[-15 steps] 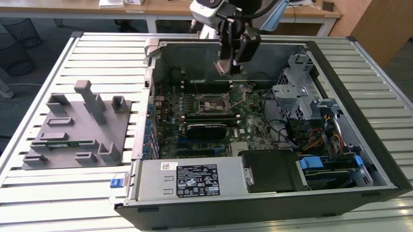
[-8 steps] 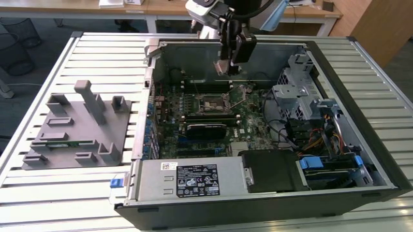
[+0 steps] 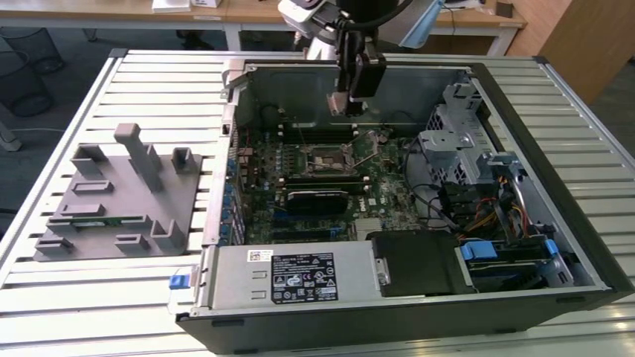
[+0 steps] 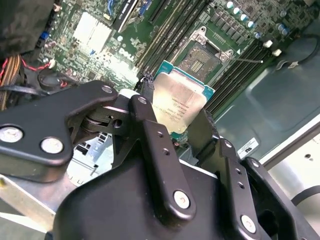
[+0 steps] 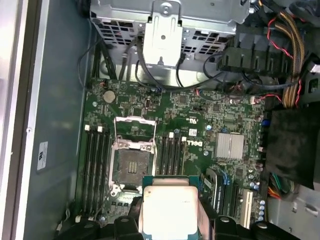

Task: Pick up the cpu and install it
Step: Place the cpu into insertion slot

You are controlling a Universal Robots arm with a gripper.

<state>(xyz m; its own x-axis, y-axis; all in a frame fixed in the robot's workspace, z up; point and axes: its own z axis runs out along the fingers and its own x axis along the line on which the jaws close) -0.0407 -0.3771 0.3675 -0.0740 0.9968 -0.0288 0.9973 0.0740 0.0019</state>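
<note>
My gripper (image 3: pixel 344 104) hangs inside the open computer case (image 3: pixel 516 111), above the back part of the green motherboard (image 3: pixel 382 186). It is shut on the cpu (image 4: pixel 177 102), a flat square chip with a silvery top and a green rim, held by its two sides between the black fingers (image 4: pixel 150 130). In the first wrist view the cpu (image 5: pixel 167 207) sits close to the camera, with the gripper (image 5: pixel 169 222) around it. The open cpu socket (image 5: pixel 131 165) lies below on the board, its metal frame raised; it also appears as the socket (image 3: pixel 328 160) in the exterior view and the socket (image 4: pixel 200 57) beyond the chip.
A grey fixture block (image 3: pixel 114 201) with a green memory stick (image 3: pixel 100 220) lies at the exterior view's left on the slatted table. Inside the case are the power supply (image 3: pixel 288 275), a black cover (image 3: pixel 421 260), a metal drive cage (image 3: pixel 456 141) and bundled cables (image 3: pixel 486 212).
</note>
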